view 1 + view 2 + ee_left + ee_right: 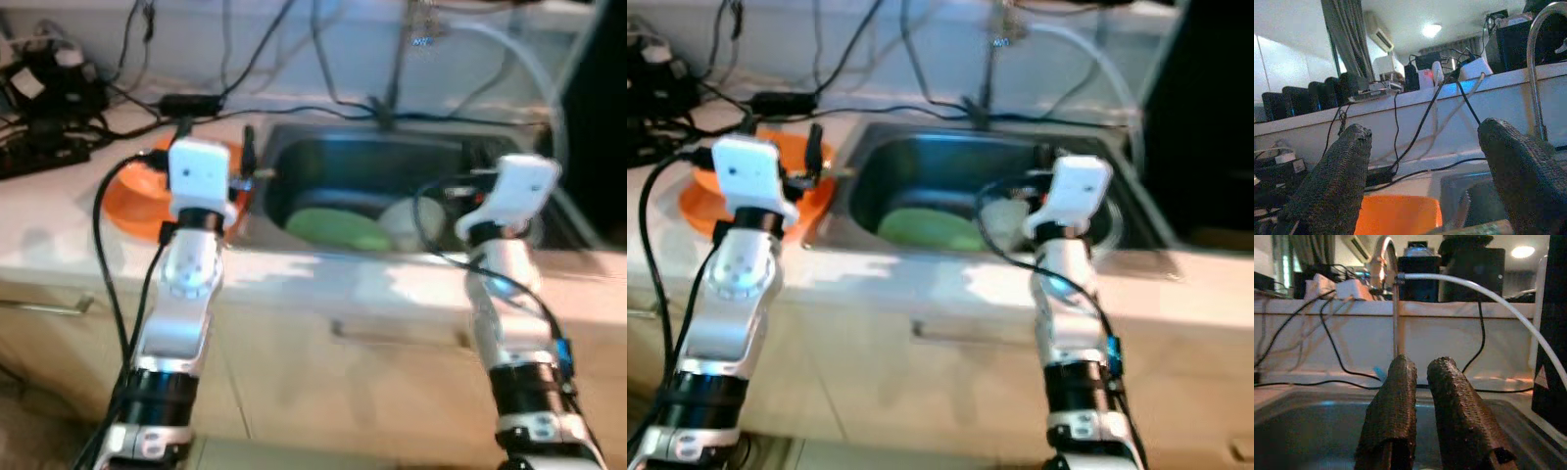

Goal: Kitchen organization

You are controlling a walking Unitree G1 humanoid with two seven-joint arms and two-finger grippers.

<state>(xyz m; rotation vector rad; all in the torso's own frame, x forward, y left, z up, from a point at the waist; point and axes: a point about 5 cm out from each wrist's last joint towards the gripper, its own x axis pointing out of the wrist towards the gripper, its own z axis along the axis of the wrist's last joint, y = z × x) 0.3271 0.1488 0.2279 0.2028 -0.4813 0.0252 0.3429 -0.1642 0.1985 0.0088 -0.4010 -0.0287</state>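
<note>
Sink (294, 171) sits mid-counter, a dark steel basin w/ a green plate (333, 227) lying flat on its floor and a white bowl-like item (407, 220) just beside the plate, toward the right. Going left to right: far left on the counter (59, 235) is a clutter of black cables and adapters (49, 117); next, an orange bowl (132, 201) rests on the countertop just beside the sink's left rim. The left gripper (1420, 186) hovers above that bowl at the sink's left edge, fingers (1334, 181) spread wide apart, nothing between them; in the left wrist view the orange bowl lies low between the two fingers, w/ the basin corner just past it. The green plate is thus ahead and to the right of the left jaws, apart from them. The faucet (1383, 254) rises behind the basin, a clear hose (1474, 286) arcing off it to the right. The right gripper (1422, 421) is held over the sink's right part, fingers (1391, 421) pressed nearly together w/ only a thin slit, gripping nothing; the basin's back wall is straight ahead of them. Plate and white item lie lower and left of the right jaws, not touching. A dark appliance (598, 117) stands at far right.
</note>
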